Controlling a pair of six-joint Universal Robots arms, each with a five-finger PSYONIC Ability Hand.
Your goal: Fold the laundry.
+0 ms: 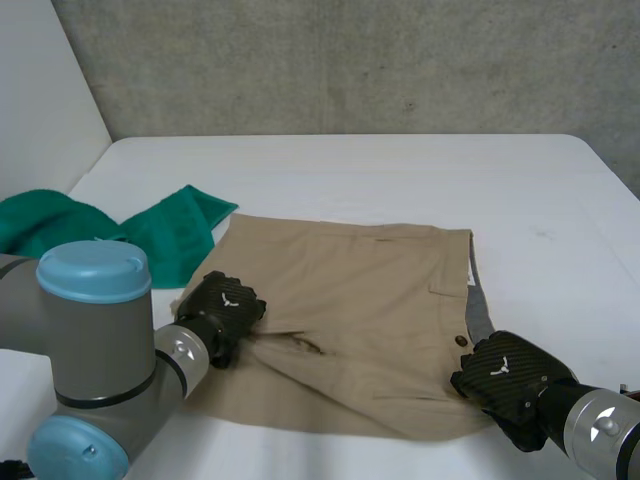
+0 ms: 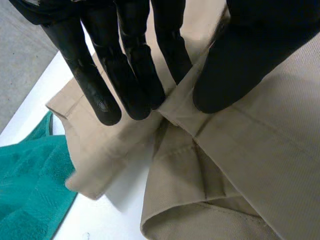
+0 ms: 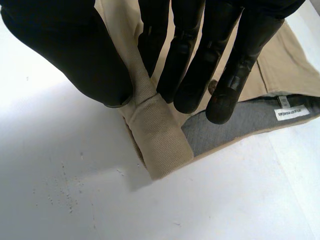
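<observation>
Tan trousers (image 1: pixel 370 310), folded over, lie flat in the middle of the white table (image 1: pixel 400 170). My left hand (image 1: pixel 225 308) is at their left edge. In the left wrist view its straight fingers (image 2: pixel 100 90) and thumb pinch a raised fold of the tan cloth (image 2: pixel 260 150). My right hand (image 1: pixel 505 380) is at the near right corner, by the waistband. There its thumb (image 3: pixel 75 55) and fingers squeeze a ridge of the tan cloth (image 3: pixel 160 130). Beside that ridge the grey inner waistband (image 3: pixel 235 127) with a white label (image 3: pixel 290 112) lies turned up.
A green cloth (image 1: pixel 170 235) lies crumpled at the table's left side, touching the trousers' far left corner; it also lies beyond my left hand's fingertips as green cloth (image 2: pixel 25 185). A grey wall stands behind the table's far edge.
</observation>
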